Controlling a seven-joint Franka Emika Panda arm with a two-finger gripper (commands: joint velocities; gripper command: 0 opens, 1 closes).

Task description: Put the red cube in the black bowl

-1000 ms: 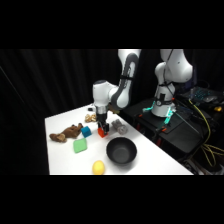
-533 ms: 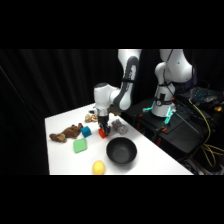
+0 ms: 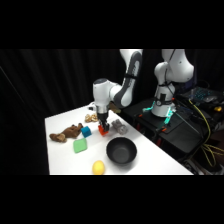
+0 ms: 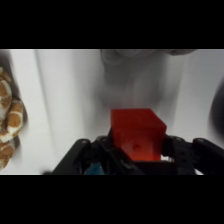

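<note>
White surface under black drapes: gripper [image 3: 103,129] has risen slightly, jaws clamped on the red cube [image 4: 137,133]; black bowl [image 3: 121,151] waits toward the near edge.

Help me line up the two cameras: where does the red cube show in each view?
Side view: the red cube sits at the gripper tip, behind the black bowl.
Wrist view: the red cube fills the lower centre, between the fingers.
Shared landmark: the gripper itself.
</note>
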